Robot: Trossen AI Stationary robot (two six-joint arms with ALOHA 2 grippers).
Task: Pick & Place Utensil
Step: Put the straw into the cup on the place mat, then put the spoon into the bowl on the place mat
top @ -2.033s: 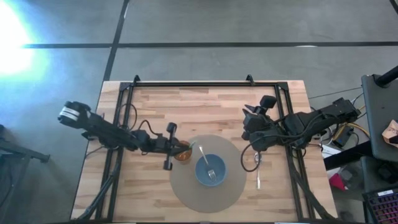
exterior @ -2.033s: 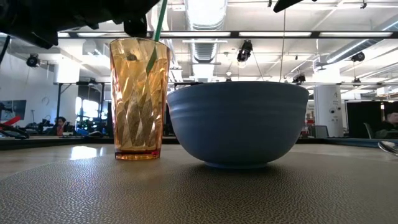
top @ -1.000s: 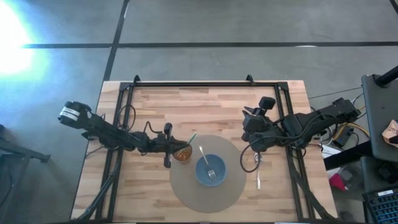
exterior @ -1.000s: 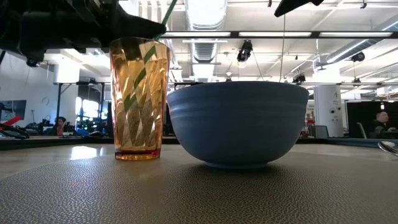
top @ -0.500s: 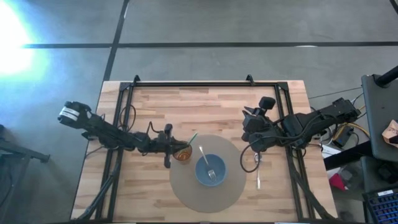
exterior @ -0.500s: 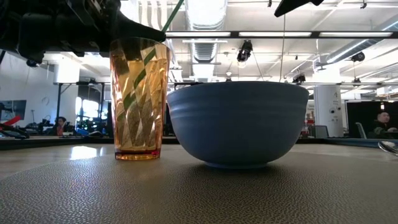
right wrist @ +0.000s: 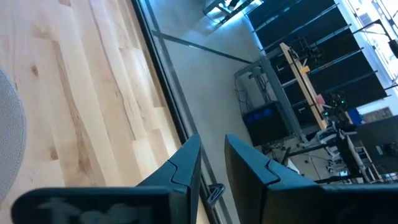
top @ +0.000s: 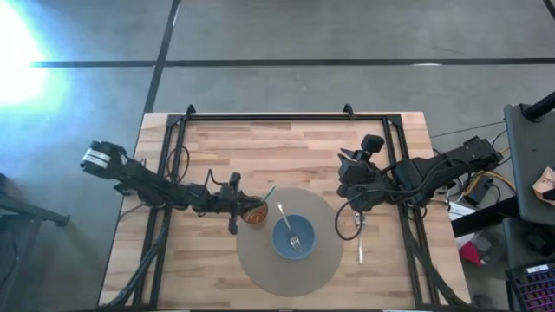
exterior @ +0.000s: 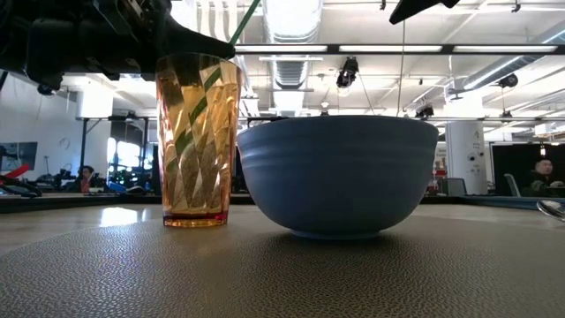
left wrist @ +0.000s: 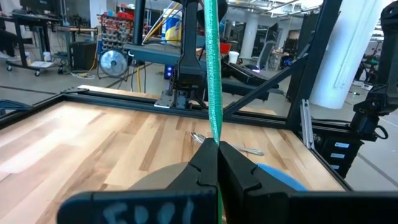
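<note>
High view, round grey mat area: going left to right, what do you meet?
Left pincer → amber cup holding a green straw → blue bowl with a fork → spoon on bare wood.

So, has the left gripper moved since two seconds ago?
Yes. In the low view the left gripper has come down a little toward the amber cup. The green straw now leans in the cup.

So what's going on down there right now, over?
Left gripper shut on green straw, straw in amber glass. Right gripper open, waiting beside mat. Nothing blocking.
</note>
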